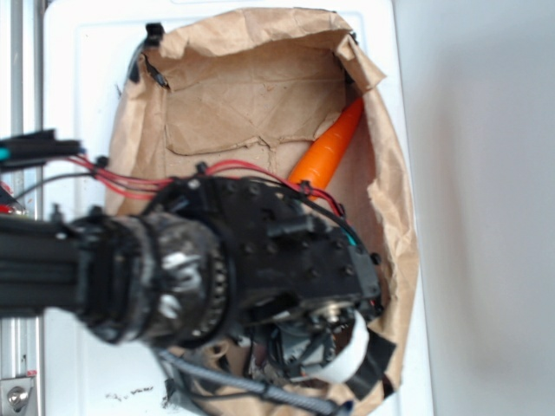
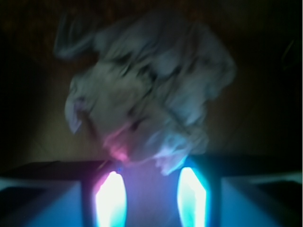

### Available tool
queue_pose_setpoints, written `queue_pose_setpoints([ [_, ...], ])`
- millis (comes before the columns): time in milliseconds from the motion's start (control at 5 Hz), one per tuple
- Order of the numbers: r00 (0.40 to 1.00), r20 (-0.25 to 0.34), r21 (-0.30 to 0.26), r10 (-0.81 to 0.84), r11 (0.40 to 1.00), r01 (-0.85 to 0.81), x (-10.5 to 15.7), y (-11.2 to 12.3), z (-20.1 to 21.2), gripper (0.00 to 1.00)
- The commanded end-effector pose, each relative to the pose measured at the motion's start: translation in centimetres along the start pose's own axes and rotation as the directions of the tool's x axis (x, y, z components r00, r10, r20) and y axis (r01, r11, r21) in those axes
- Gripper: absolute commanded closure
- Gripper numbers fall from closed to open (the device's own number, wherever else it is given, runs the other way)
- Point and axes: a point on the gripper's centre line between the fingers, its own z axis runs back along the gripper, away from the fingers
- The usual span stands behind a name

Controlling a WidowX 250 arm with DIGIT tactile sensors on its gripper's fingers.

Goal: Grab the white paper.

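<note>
While poised low inside the brown paper bag point(image 1: 260, 95), gripper point(image 2: 151, 189) spread wide, clamping nothing.
Crumpled white paper point(image 2: 147, 94) just ahead of the glowing fingertips point(image 2: 111, 198), seemingly untouched in the blurry wrist view; orange carrot point(image 1: 329, 147) well apart. Risk: closing short, pinching one loose fold and dropping it, or snagging bag.

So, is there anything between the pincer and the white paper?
No. In the wrist view the white paper lies just beyond the pincer, with nothing between them.
</note>
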Motion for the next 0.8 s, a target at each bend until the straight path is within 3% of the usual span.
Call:
queue_pose_setpoints([
  [0,0.997,0.079,0.104,0.025,0.994,-0.033,-0.09,1.03,4.87,1.00],
  [200,0.996,0.091,0.115,0.027,0.993,-0.038,-0.23,1.29,5.50,1.00],
  [400,0.996,0.081,0.113,0.032,0.993,-0.042,-0.36,1.45,5.69,0.00],
  [600,0.996,0.079,0.115,0.034,0.992,-0.043,-0.41,1.34,5.76,0.00],
])
